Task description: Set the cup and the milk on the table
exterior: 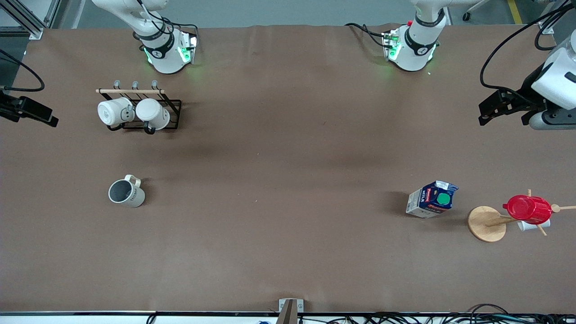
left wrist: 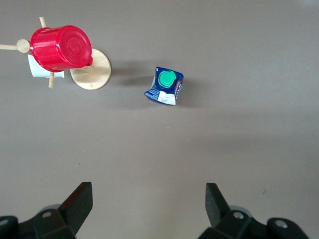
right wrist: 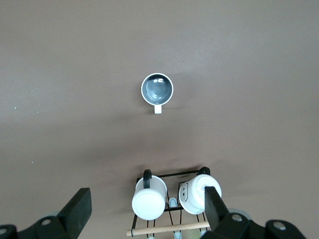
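Cream cup (exterior: pixel 126 192) (dark grey inside)

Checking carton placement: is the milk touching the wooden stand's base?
Apart. The left wrist view shows bare table between the milk and the wooden stand's base; the front view shows the same gap.

Wooden stand (exterior: pixel 487 223) crowds milk (exterior: pixel 432 199); open table (exterior: pixel 279 180) around cup (exterior: pixel 126 192).
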